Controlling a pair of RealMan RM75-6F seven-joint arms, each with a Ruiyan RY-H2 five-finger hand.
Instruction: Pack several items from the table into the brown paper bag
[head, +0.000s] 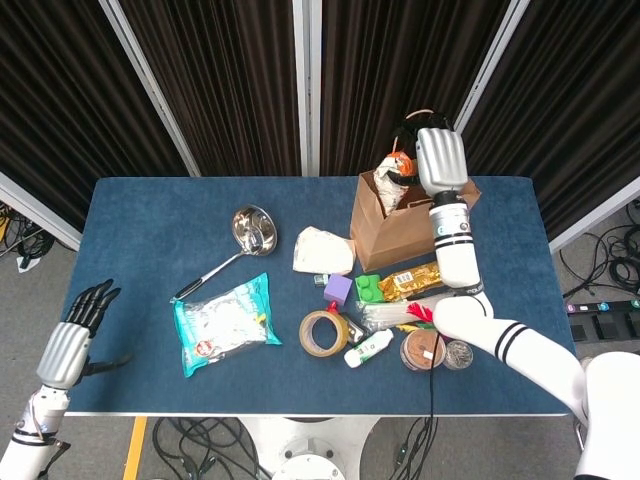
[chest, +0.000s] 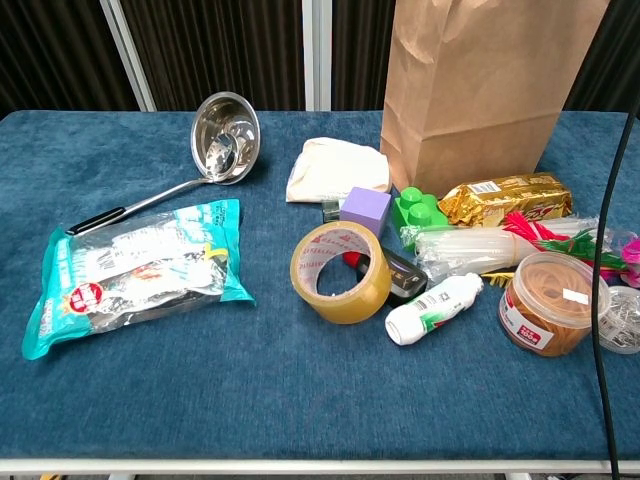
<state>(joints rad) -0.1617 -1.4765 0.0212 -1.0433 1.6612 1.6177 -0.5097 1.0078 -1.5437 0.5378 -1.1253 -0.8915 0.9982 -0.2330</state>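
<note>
Head view: the brown paper bag (head: 398, 228) stands upright at the far right of the blue table (head: 160, 215). The right hand (head: 441, 160) sits over the bag's open mouth, gripping an orange-and-white item (head: 391, 178) that is partly inside the opening (what the item is cannot be made out). The left hand (head: 72, 335) hangs off the table's left edge, fingers apart, holding nothing.

Chest view: neither hand shows. In front of the bag lie a ladle (chest: 205, 146), teal snack packet (chest: 128, 274), tape roll (chest: 340, 271), purple block (chest: 366, 210), green brick (chest: 421, 212), gold packet (chest: 506, 198) and white bottle (chest: 433, 308).
</note>
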